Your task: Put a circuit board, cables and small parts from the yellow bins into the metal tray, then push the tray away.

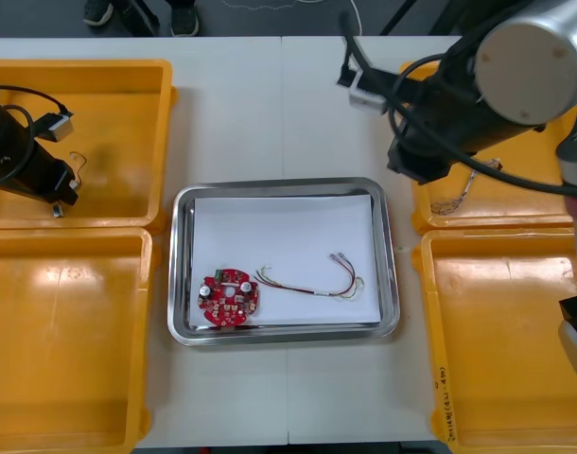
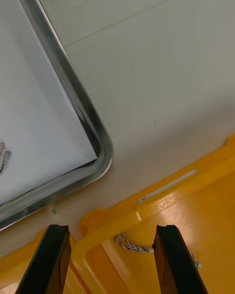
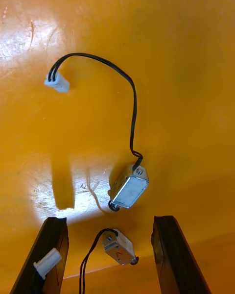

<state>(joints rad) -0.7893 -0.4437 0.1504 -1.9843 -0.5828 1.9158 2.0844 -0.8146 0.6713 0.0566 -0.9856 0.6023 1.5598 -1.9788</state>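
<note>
We see the metal tray (image 1: 178,274) mid-frame in the front view, white inside. A red circuit board (image 1: 229,300) lies at its lower left, with a red and yellow cable (image 1: 312,281) beside it. At upper left, our left gripper (image 3: 109,220) hangs wide open in a yellow bin (image 1: 128,123) over two small metal parts (image 3: 129,186) on black cables (image 3: 132,108). At upper right, our right gripper (image 2: 111,228) is wide open above another bin (image 2: 196,235) and a twisted blue and white cable (image 2: 129,244).

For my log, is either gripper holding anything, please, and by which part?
Nothing: left gripper hangs open over small metal parts in a yellow bin; right gripper open above another bin's rim.
</note>
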